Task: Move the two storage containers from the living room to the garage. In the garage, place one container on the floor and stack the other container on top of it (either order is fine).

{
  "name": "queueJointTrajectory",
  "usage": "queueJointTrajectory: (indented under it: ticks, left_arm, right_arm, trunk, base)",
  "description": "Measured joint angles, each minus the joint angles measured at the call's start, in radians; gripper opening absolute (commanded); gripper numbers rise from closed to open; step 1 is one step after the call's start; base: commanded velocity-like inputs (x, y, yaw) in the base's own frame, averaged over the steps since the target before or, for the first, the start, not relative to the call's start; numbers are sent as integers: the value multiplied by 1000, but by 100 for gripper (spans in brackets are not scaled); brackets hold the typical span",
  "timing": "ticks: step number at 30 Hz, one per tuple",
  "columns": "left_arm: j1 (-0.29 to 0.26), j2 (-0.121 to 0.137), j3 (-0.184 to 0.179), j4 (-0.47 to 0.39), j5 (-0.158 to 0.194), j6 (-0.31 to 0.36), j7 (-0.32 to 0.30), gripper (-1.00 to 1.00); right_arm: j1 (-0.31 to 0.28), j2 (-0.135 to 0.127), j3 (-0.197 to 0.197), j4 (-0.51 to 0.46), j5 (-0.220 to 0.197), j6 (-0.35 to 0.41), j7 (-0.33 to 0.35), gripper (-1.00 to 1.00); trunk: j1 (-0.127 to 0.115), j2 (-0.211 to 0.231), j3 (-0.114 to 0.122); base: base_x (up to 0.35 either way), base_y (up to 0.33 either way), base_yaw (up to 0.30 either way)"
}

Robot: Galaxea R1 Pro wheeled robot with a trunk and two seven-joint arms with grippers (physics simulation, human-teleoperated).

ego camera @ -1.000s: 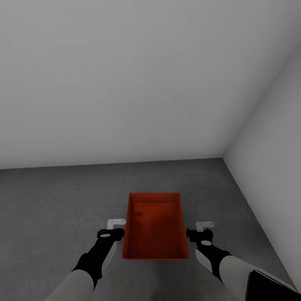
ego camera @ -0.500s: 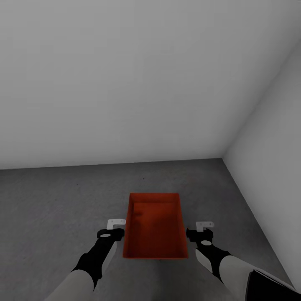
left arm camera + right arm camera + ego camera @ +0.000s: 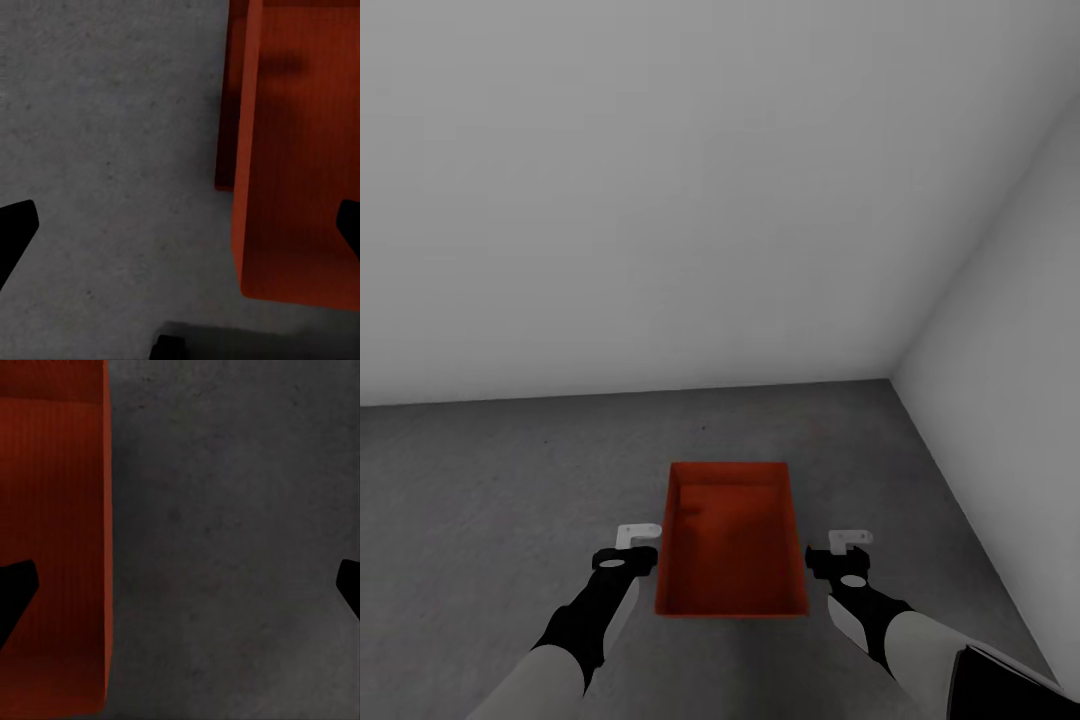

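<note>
We could not tell one container from two in the head view, where the orange-red bin (image 3: 732,545) read as a single box. In both wrist views the fingers (image 3: 15,232) were cut off at the picture's edges.

Two storage containers (image 3: 300,187), one left claw (image 3: 639,541), one right claw (image 3: 849,546), one floor (image 3: 510,480).

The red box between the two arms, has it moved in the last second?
No: the red box's near edge has stayed where it was, below the pincers' level.
</note>
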Motion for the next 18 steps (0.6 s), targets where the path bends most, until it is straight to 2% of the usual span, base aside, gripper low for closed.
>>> queueJointTrajectory:
  ticks: [18]
  left_arm:
    - [0, 0, 0, -1, 0, -1, -1, 100]
  right_arm:
    - [0, 0, 0, 0, 0, 0, 0, 100]
  trunk:
    - [-69, 126, 57]
  base:
    - [0, 0, 0]
